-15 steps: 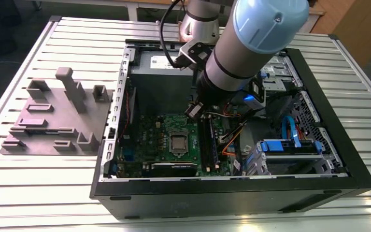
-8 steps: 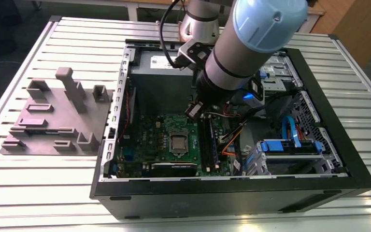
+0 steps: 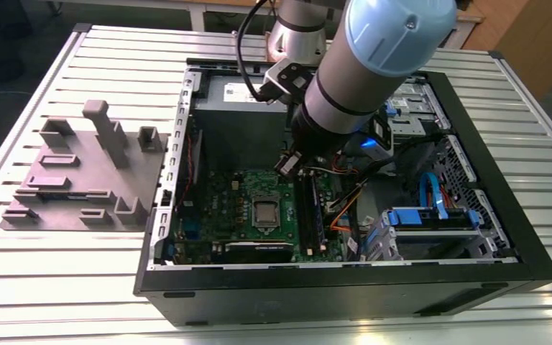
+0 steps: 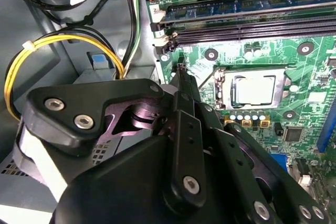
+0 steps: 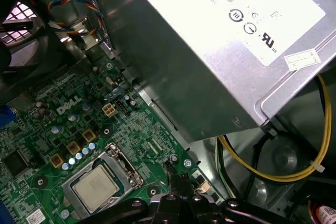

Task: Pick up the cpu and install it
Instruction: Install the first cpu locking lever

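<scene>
The square, silver-topped cpu (image 4: pixel 254 88) lies flat in the metal-framed socket (image 5: pixel 124 166) of the green motherboard (image 3: pixel 242 190), inside the open black computer case (image 3: pixel 506 237). The black gripper (image 4: pixel 181 73), fingers closed and empty, hovers beside the socket.

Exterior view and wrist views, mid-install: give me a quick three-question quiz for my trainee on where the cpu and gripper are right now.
1. True or false: the cpu lies in the socket of the green motherboard.
2. The gripper is: A) clamped on the cpu; B) beside the socket, holding nothing; C) gripping the yellow cable.
3. Fill in: the grey block tray stands on the exterior view's ____ of the computer case.

Key: 1 true; 2 B; 3 left.
</scene>
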Available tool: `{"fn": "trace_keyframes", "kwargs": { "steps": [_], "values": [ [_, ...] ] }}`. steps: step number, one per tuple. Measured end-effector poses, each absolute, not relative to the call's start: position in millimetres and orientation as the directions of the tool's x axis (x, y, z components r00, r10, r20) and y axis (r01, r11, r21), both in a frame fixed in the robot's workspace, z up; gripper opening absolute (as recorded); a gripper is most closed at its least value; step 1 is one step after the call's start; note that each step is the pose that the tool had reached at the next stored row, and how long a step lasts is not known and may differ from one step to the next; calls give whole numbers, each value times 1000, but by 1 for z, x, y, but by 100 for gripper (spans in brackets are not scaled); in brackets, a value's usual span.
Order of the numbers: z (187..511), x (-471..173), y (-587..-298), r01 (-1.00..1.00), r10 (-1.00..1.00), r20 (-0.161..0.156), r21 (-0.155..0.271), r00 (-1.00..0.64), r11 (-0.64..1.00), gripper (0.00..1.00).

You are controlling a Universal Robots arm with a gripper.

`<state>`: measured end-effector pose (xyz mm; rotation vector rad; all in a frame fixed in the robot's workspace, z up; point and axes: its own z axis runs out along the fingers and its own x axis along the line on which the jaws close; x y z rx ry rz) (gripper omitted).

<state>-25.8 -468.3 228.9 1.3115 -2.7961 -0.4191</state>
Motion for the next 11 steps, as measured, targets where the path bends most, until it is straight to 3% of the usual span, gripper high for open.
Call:
{"fn": "trace_keyframes", "kwargs": {
  "steps": [11],
  "values": [
    [231,-28,-475,-753,-760,-91,251,-643,608,11]
  ]
}}
